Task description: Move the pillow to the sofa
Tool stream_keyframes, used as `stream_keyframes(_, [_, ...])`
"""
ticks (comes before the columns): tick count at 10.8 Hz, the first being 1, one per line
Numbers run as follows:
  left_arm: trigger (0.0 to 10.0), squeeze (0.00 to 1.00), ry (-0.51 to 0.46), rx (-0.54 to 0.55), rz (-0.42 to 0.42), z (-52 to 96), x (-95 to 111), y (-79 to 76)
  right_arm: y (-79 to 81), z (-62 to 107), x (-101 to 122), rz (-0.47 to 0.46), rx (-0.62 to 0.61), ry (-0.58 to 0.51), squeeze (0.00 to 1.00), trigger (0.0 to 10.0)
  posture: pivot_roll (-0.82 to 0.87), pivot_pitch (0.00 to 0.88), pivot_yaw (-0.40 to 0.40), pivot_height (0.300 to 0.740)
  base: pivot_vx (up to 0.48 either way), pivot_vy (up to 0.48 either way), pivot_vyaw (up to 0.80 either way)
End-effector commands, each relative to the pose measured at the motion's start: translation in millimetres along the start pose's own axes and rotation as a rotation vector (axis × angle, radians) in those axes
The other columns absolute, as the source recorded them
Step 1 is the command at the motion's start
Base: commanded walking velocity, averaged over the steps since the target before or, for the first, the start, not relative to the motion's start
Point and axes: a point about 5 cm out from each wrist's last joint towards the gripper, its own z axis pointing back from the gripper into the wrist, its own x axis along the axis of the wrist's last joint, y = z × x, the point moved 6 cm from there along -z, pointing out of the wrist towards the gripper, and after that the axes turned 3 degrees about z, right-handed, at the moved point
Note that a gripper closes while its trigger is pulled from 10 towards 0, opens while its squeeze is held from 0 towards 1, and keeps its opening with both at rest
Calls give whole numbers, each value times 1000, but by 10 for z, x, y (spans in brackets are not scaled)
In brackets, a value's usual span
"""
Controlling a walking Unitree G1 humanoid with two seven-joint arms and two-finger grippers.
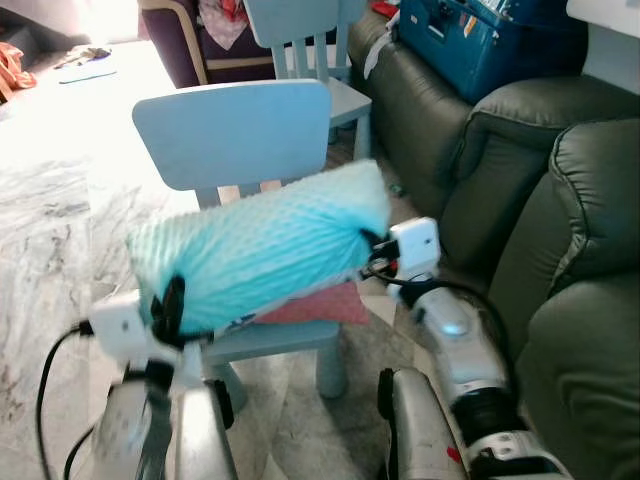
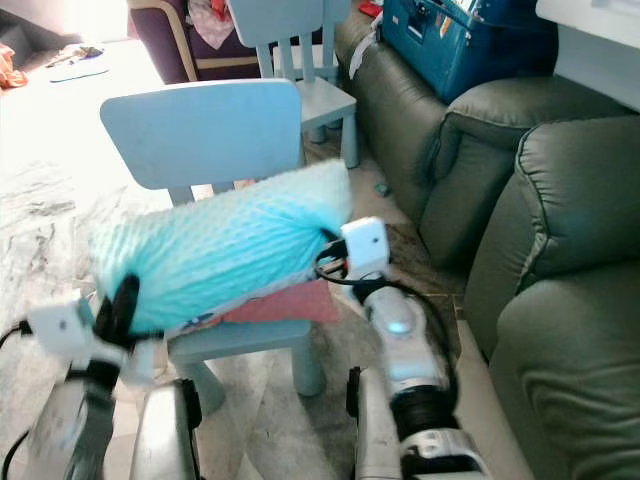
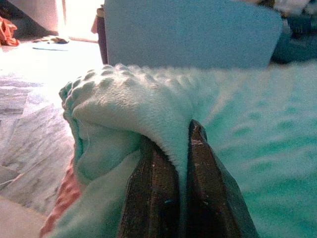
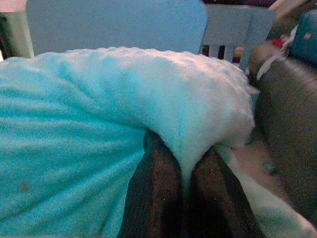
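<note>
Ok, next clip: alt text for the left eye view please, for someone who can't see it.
A turquoise pillow is held up by both ends, the left end effector pinching one end and the right end effector the other. Behind it stands a light blue chair, and a dark green sofa sits to the robot's right.

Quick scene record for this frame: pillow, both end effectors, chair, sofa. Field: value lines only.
pillow: turquoise, held tilted over the chair seat, its right end higher
left end effector: shut on the pillow's left end
right end effector: shut on the pillow's right end
chair: light blue, directly behind and under the pillow
sofa: dark green, to the robot's right, pillow not on it yet
</note>
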Motion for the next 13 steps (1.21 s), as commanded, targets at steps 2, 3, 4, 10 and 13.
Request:
stream_keyframes(2, [0, 0, 25, 38, -29, 134, -17, 138, -186, 101, 43, 44, -65, -7, 0, 0, -136, 0, 41, 487, 0, 0, 0])
stream_keyframes(3, [0, 0, 39, 67, -31, 172, -56, 211, -236, 151, 13, 46, -101, 4, 0, 0, -143, 0, 46, 487, 0, 0, 0])
stream_keyframes(4, [0, 0, 44, 78, -24, 179, -74, 236, -236, 160, 26, 41, -114, 0, 0, 0, -146, 0, 49, 487, 0, 0, 0])
stream_keyframes(10, [0, 0, 26, 63, -17, 48, -49, 174, -187, 28, 259, -3, -148, -54, 0, 0, -152, 0, 52, 487, 0, 0, 0])
stream_keyframes(13, [0, 0, 26, 61, -15, 27, -48, 171, -192, 29, 254, -9, -147, -50, 0, 0, -154, 0, 54, 487, 0, 0, 0])
